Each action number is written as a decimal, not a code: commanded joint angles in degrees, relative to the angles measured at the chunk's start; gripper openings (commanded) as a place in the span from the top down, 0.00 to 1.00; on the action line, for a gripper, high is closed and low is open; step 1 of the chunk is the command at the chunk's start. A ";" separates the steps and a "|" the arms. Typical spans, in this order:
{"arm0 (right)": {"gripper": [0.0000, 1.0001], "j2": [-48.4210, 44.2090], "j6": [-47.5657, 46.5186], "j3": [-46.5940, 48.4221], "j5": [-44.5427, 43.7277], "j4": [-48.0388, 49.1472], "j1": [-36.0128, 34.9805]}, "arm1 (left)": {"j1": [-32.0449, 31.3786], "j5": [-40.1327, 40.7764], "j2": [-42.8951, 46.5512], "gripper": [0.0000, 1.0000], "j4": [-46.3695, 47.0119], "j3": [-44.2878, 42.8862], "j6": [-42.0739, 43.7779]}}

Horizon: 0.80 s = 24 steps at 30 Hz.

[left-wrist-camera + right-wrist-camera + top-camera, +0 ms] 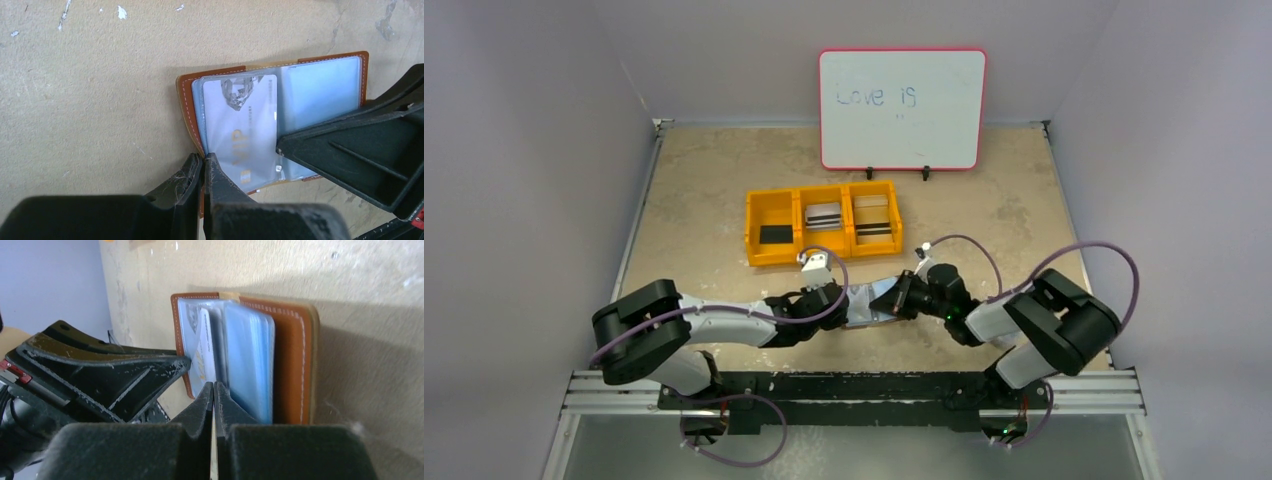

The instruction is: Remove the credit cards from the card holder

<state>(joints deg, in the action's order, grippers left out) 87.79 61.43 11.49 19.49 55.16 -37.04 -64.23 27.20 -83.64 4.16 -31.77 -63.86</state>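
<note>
The card holder [186, 107], an open brown leather wallet with clear sleeves, lies on the table between both arms [871, 300]. A white credit card [245, 125] with gold lettering sits in the front sleeve. My left gripper [204, 159] is shut on the holder's near leather edge. My right gripper [214, 386] is shut on the free edge of that white card [206, 345]; whether the sleeve is pinched too, I cannot tell. In the left wrist view, the right gripper's fingers [350, 150] reach in from the right and cover part of the sleeves.
Beyond the wallet stands a yellow three-compartment bin [754, 215] with a black card [776, 234], a grey-white one [822, 215] and a beige striped one [873, 220]. A whiteboard [902, 108] stands in front of the back wall. Walls close in the table's left and right sides.
</note>
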 commanded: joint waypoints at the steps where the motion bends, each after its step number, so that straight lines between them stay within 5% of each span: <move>1: 1.00 -5.93 -1.73 0.21 -0.45 -10.15 -0.97 | -0.46 -1.19 1.47 1.00 -3.76 2.66 0.62; 10: 1.00 -6.39 -2.91 0.54 1.37 -10.88 -0.58 | -0.44 -1.60 2.88 1.00 -3.40 3.04 2.87; 12: 0.92 -4.37 -4.37 1.71 3.32 -10.05 -0.62 | -0.46 -1.80 2.21 1.00 -3.75 2.54 3.29; 17: 0.75 -1.24 -3.22 0.47 6.76 -2.82 -0.59 | -0.44 -2.61 3.38 0.83 -4.76 2.18 3.53; 24: 0.72 0.04 -2.82 1.66 7.19 -5.79 -0.58 | -0.45 -6.20 5.08 0.74 -3.83 2.49 4.78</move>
<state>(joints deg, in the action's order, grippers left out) 86.56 58.92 12.05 25.36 49.65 -37.56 -64.31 23.73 -79.44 1.10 -29.69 -61.21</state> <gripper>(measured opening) 0.288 0.259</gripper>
